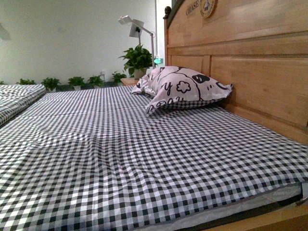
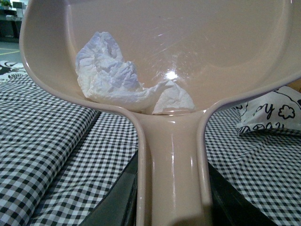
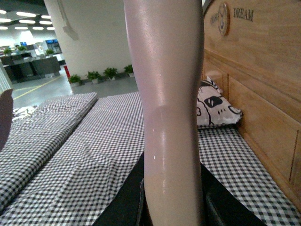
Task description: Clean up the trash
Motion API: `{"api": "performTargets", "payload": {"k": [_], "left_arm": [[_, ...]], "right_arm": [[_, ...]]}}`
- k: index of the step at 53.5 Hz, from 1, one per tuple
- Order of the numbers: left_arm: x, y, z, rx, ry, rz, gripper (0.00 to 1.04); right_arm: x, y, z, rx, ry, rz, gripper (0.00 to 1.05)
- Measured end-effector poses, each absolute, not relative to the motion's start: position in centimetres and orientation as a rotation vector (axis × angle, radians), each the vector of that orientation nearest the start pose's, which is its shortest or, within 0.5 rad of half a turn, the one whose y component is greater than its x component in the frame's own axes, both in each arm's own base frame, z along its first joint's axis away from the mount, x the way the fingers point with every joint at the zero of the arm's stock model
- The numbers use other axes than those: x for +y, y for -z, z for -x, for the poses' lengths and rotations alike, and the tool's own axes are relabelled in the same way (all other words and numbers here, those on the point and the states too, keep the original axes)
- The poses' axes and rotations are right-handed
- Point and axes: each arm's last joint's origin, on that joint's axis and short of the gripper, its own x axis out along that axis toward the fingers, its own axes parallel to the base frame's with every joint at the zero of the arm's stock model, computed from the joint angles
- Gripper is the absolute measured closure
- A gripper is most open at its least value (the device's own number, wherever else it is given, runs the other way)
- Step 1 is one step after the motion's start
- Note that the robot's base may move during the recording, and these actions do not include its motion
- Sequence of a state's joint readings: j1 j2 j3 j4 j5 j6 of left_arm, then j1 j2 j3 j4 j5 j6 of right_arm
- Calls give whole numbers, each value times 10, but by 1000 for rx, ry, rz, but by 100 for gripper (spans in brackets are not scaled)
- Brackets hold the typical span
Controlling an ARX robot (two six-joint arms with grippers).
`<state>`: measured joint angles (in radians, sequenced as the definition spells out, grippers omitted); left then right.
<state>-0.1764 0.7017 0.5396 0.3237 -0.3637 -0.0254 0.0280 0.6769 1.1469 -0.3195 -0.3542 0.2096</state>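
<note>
The crumpled white paper trash (image 2: 113, 75) is lying inside the pale pinkish-beige plastic dustpan (image 2: 225, 56), whose handle the left gripper is clasping above the black-and-white checked bedsheet (image 1: 120, 159). The right gripper is holding a pale handle (image 3: 169, 117); both grippers' fingers are showing. Keeping the pan level should be preventing spills.

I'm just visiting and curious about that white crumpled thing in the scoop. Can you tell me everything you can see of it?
The trash is a crumpled white wad that looks like soft tissue paper, full of folds and creases. It lies inside the pale pinkish-beige dustpan, against the wall near where the handle joins. A smaller white piece sits beside it; whether the two are joined cannot be told. It shows only in the left wrist view.
</note>
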Motion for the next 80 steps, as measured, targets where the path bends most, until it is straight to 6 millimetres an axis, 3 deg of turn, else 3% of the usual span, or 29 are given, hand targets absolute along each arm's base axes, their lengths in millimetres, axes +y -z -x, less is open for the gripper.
{"api": "performTargets", "payload": {"k": [80], "left_arm": [[-19,-307,-163,-154,-182,82,79]], "right_arm": [[12,-445,-100,-107,-375,-169,85]]}}
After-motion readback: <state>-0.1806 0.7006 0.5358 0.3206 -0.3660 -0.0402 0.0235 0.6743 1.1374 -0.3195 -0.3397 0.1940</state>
